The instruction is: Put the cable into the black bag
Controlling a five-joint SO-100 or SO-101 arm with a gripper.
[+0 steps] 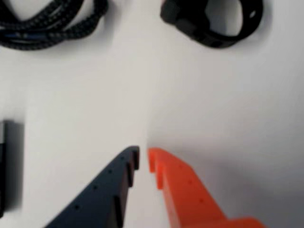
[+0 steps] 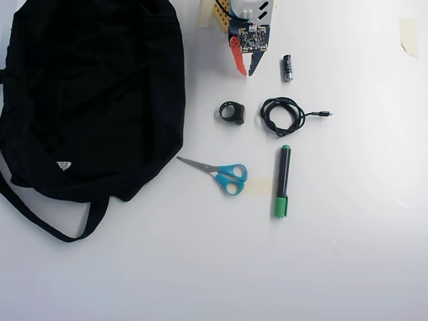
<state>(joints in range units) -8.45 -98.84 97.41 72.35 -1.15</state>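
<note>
The black braided cable (image 2: 281, 115) lies coiled on the white table, right of centre in the overhead view, with its plug end pointing right. In the wrist view the cable (image 1: 52, 21) is at the top left. The black bag (image 2: 93, 93) lies open-sided across the left of the overhead view, with a strap trailing at its bottom. My gripper (image 2: 246, 71) sits at the top centre, above the cable and apart from it. In the wrist view the gripper (image 1: 143, 154) has one dark and one orange finger, nearly touching, with nothing between them.
A black ring-shaped thing (image 2: 232, 112) lies left of the cable, and shows in the wrist view (image 1: 213, 21). A small battery (image 2: 287, 67) lies right of the gripper. Blue-handled scissors (image 2: 224, 174) and a green-capped marker (image 2: 283, 180) lie lower down.
</note>
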